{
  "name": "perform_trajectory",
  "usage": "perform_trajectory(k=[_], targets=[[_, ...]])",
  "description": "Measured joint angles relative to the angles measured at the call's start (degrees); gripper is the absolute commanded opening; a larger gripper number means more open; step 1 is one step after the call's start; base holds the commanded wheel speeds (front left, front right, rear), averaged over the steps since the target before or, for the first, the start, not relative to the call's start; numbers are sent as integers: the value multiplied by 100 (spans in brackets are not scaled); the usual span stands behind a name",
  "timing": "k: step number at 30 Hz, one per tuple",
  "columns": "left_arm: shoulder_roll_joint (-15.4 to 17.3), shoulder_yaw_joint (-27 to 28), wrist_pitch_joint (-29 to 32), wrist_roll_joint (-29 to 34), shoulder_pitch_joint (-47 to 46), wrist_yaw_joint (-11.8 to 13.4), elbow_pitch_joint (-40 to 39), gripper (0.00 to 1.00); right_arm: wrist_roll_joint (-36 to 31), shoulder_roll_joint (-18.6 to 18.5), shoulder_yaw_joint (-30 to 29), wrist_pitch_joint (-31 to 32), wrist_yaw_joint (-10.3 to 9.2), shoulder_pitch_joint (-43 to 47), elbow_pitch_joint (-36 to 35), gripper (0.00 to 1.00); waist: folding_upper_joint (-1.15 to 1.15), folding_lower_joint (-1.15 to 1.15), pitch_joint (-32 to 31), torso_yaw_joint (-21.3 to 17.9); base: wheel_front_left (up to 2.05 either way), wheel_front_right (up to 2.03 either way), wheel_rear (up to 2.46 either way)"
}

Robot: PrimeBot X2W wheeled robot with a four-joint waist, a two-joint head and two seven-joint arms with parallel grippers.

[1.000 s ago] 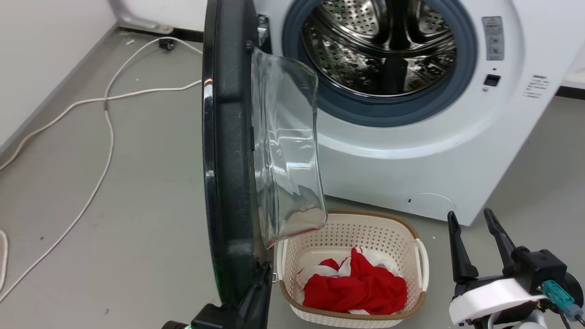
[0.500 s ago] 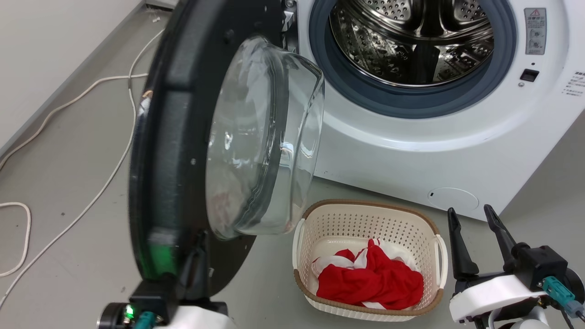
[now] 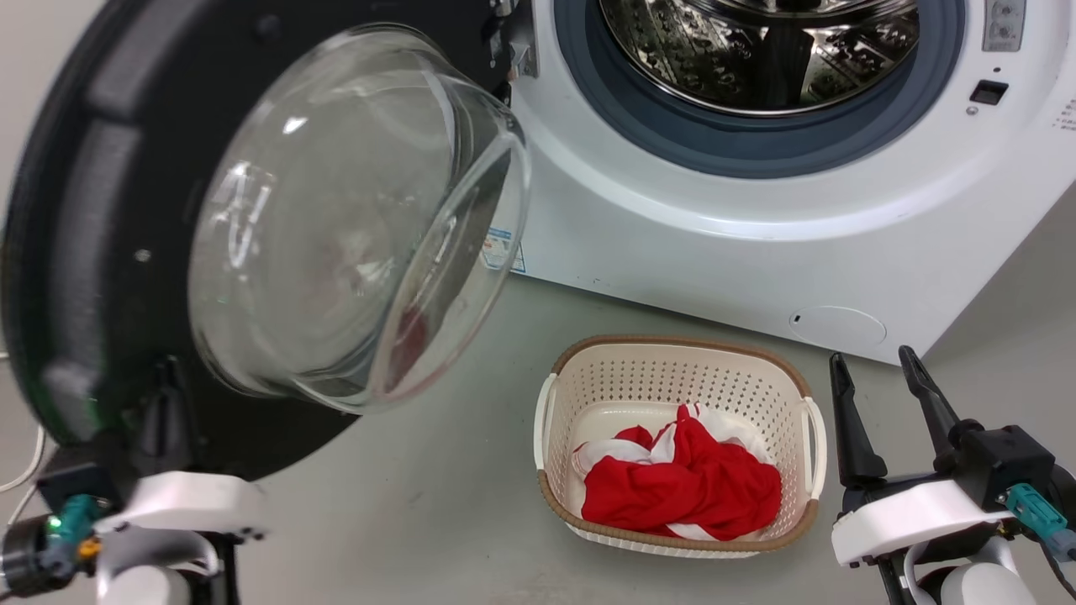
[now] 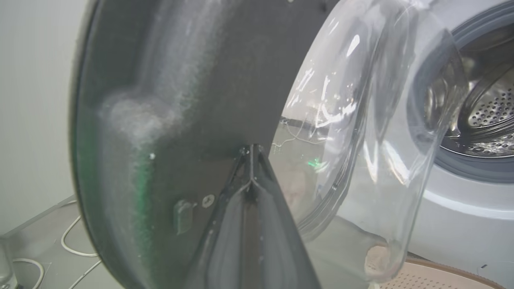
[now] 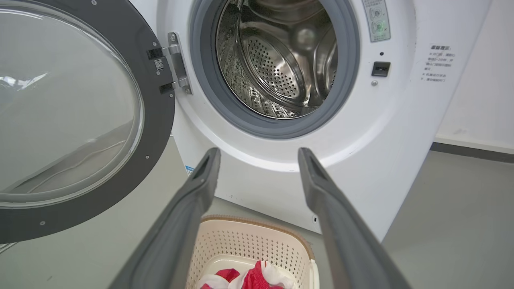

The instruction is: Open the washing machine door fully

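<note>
The washing machine door [image 3: 84, 210] is a big black disc with a bulging clear glass bowl [image 3: 353, 218]. It stands swung out to the left of the white washing machine [image 3: 714, 235], inner face towards me. My left gripper [image 3: 171, 370] is shut, and its joined tips [image 4: 251, 149] press on the door's black inner face low beside the bowl. My right gripper [image 3: 871, 356] hangs open at the lower right, holding nothing. In the right wrist view its fingers [image 5: 204, 176] point at the steel drum [image 5: 281, 60], with the door [image 5: 156, 120] on its hinge at the left.
A cream laundry basket [image 3: 672, 370] holding red and white cloth [image 3: 681, 487] sits on the grey floor in front of the machine, between my arms. A white cable [image 4: 76, 241] lies on the floor at the left, near a pale wall.
The door has swung wider to the left, from edge-on to showing its inner face, with my left gripper following against it. The head camera has shifted. The right gripper holds its place.
</note>
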Motion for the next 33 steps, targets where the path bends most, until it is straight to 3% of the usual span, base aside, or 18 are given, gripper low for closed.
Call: perform_trajectory(k=[10, 21, 33], targets=[[449, 717, -130, -321, -570, -136, 761, 0, -66, 0, -45, 48, 0, -106, -55, 100, 0, 0, 229, -154, 0, 0, 0], [803, 1010, -144, -477, -940, -261, 1347, 0, -79, -8, -54, 41, 0, -205, -49, 100, 0, 0, 261, -329, 0, 0, 0], [664, 915, -237, -210, -51, -125, 757, 0, 9, -3, -84, -105, 0, -60, 199, 100, 0, 0, -170, -533, 0, 0, 0]])
